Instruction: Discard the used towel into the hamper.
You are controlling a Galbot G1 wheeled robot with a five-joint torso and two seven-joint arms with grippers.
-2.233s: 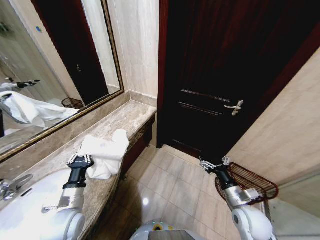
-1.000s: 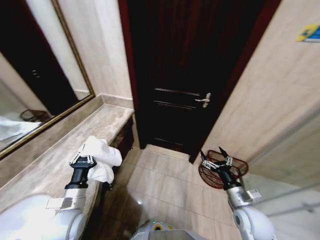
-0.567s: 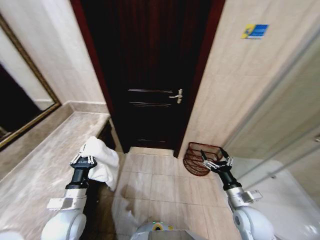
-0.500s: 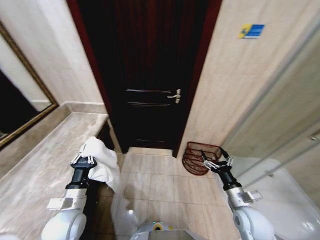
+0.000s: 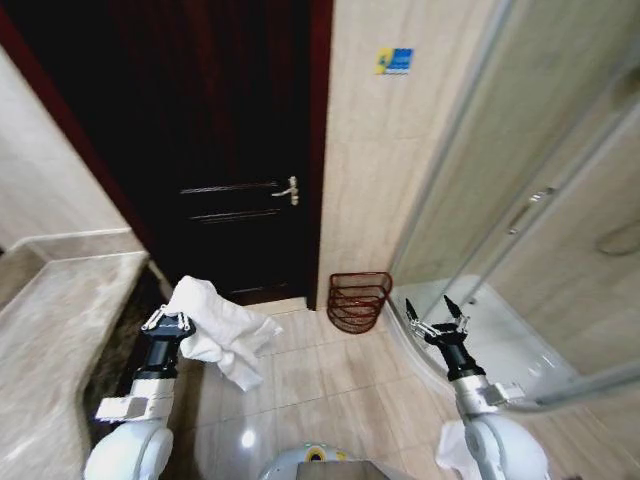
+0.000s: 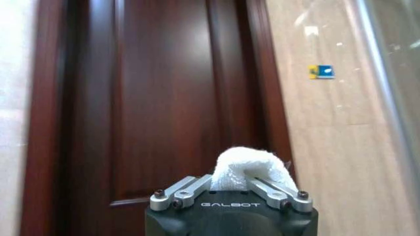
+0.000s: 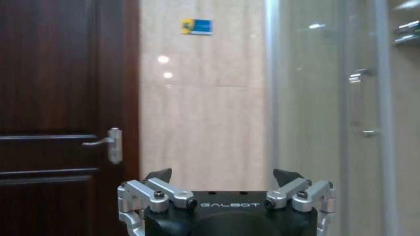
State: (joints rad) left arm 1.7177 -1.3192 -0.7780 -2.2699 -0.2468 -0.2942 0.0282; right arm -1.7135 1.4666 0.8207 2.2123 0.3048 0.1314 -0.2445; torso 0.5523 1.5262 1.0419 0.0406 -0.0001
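A white towel (image 5: 222,330) hangs in folds from my left gripper (image 5: 168,322), which is shut on it at the lower left of the head view. Its bunched top (image 6: 252,168) bulges up between the fingers in the left wrist view. The hamper (image 5: 358,300), a small dark reddish-brown wire basket, stands on the floor against the beige wall beside the dark door. My right gripper (image 5: 435,318) is open and holds nothing, low at the right, a short way to the right of the hamper. In the right wrist view its fingertips (image 7: 159,175) stand spread wide.
A dark wooden door (image 5: 200,150) with a metal handle (image 5: 289,190) faces me. A marble counter (image 5: 50,330) lies at the left. A glass shower enclosure (image 5: 520,200) with a white base takes up the right. Tiled floor (image 5: 330,370) lies open between me and the hamper.
The whole head view has swung to the right: the counter slid further left and the mirror out of view, the shower came in at right, the hamper now sits near centre. The left gripper still holds the towel.
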